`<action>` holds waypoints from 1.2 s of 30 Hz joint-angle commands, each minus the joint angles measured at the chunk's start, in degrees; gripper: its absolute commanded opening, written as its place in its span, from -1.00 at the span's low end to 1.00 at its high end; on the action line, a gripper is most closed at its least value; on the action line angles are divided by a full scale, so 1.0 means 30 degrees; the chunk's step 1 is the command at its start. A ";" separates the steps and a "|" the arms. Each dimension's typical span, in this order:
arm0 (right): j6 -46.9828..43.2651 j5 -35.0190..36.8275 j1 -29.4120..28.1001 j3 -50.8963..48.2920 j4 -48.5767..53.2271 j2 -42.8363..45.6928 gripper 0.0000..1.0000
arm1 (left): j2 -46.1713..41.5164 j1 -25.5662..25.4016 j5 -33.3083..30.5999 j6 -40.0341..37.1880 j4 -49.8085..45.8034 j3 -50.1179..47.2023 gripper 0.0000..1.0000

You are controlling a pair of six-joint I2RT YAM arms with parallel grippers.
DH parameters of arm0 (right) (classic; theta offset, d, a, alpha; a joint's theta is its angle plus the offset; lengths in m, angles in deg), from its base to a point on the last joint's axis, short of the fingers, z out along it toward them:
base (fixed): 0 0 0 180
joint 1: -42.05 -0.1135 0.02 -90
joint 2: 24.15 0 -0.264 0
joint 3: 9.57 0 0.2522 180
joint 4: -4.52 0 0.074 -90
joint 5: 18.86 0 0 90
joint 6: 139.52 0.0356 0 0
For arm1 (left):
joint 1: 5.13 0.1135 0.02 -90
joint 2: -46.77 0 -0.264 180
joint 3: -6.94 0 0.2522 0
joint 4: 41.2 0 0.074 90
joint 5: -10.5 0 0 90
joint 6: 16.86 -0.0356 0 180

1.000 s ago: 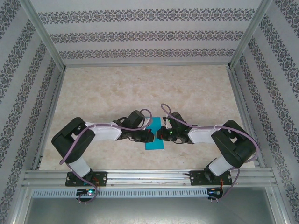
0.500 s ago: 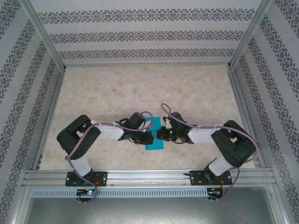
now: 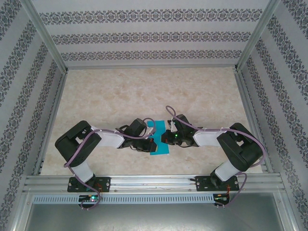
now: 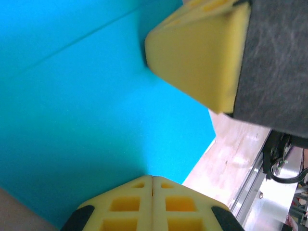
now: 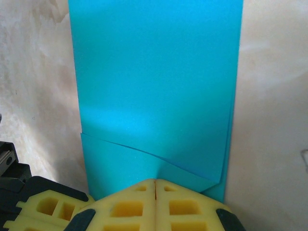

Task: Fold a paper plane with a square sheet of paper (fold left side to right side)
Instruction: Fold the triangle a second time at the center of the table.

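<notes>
1. Two layers show in the sheet (image 5: 154, 72): it lies on the table (image 3: 144, 91) as a tall doubled strip, so the left-to-right fold looks made. It sits between the two arms, near the table's front edge.
2. Your right gripper (image 5: 155, 183) has its jaws pressed together with nothing between them. Its tip comes down on the end of the sheet nearest its camera. The upper layer's edge there runs askew and stops short of the lower one. I judge that the tip is there to pin that loose end flat.
3. Your left gripper (image 4: 152, 179) is likewise closed on nothing, its tip set against the sheet. The right one's yellow finger (image 4: 197, 53) sits close opposite it. I read the pair as two presser feet working one strip, not as a grasp.
4. From above, the left gripper (image 3: 154, 143) and right gripper (image 3: 164, 139) stand a little apart at either side of the sheet (image 3: 160, 150), leaving most of it in view.
5. A sliver of the lower layer shows along one long side, so the edges are not quite matched. If you run a tip along the crease now, that offset will probably be set in. Whether the crease is already sharp, I cannot tell.
</notes>
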 commanded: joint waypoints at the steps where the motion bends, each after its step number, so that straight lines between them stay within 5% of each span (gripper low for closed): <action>1: -0.0636 0.1859 0.0396 -0.0557 0.3047 -0.0980 -1.00 | -0.0347 -0.0301 0.0623 -0.0663 -0.1529 -0.0761 -1.00; 29: -0.0825 0.1599 0.0484 -0.0382 0.3230 -0.1072 -1.00 | -0.2305 -0.0599 0.0016 -0.0223 -0.1359 -0.2832 -1.00; 36: -0.0648 0.0724 0.0194 0.0003 0.2630 -0.0405 -1.00 | -0.4943 -0.0356 -0.0223 0.0026 -0.2002 -0.2604 -1.00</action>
